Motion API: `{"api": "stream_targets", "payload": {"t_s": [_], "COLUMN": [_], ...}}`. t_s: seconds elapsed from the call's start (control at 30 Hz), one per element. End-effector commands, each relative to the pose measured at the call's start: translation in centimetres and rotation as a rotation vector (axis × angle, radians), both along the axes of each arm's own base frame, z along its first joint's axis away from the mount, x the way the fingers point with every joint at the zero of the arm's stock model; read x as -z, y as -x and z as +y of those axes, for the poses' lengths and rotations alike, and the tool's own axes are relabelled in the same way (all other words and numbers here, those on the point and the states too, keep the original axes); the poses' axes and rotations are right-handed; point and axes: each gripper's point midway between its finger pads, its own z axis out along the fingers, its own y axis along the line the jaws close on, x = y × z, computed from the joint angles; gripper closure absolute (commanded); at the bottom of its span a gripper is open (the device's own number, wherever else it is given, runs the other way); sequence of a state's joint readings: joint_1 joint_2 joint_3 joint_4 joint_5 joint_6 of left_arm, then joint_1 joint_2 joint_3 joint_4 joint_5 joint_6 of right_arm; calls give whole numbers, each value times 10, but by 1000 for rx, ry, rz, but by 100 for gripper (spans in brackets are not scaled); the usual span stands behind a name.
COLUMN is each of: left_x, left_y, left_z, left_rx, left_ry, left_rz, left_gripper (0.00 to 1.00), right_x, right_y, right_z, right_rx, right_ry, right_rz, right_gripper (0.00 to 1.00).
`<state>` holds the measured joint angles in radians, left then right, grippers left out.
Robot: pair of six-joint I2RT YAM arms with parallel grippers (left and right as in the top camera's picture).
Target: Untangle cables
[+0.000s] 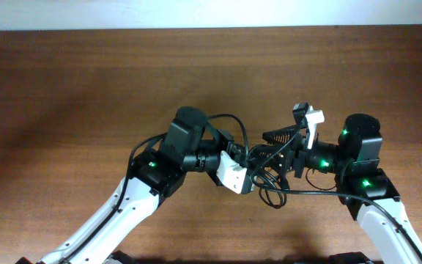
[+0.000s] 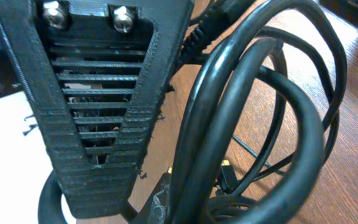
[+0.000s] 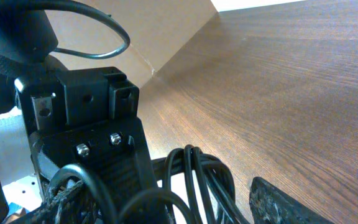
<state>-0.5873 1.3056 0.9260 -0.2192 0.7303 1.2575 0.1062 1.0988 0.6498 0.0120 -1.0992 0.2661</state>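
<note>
You have the cables (image 1: 271, 188) bunched at the centre of the overhead view, slightly right of middle, held up above the bench (image 1: 86, 88). They sit where the two arms meet. A few loose loops spill just below the arms, toward the lower edge of the frame.

Your left gripper (image 1: 253, 166) comes in from the lower left and is clenched tight. In the left wrist view the right gripper's ribbed finger (image 2: 98, 124) fills the left half of the frame. The cables (image 2: 253, 124) stand in thick overlapping loops just to the right of it, and one loop curls round the finger's tip at lower left. You cannot tell from these views whether a cord is pinched between the jaws.

Your right gripper (image 1: 271, 148) reaches in from the right with its jaws spread wide. In the right wrist view one finger (image 3: 104, 180) sits at lower left and the other (image 3: 297, 202) at lower right. Several strands of cable (image 3: 197, 180) rise in the gap between them. The strands lie close against your left gripper, and bare bench shows between them and the right finger, so nothing is clamped there.
</note>
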Motion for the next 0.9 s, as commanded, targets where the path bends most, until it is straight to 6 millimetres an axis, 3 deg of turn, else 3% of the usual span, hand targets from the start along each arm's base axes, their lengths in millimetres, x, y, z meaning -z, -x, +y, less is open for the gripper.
{"api": "stream_targets", "payload": {"t_s": [0.0, 0.13, 0.47, 0.87], "left_x": [-10, -9, -1, 17], "left_y": [0, -1, 28, 39], "left_z": [-4, -4, -13, -4], "left_rx": [23, 10, 91, 89], "left_ry": [23, 21, 2, -62], "left_rz": [-35, -24, 61, 156], "left_gripper": [100, 100, 100, 100], "right_x": [-5, -3, 7, 13], "right_y": [-1, -4, -30, -46], "right_z": [1, -1, -16, -28], "right_rx": [-9, 16, 200, 313], "right_ry": [-6, 6, 54, 89], "right_rz": [-10, -8, 45, 51], "right_gripper": [29, 37, 40, 42]}}
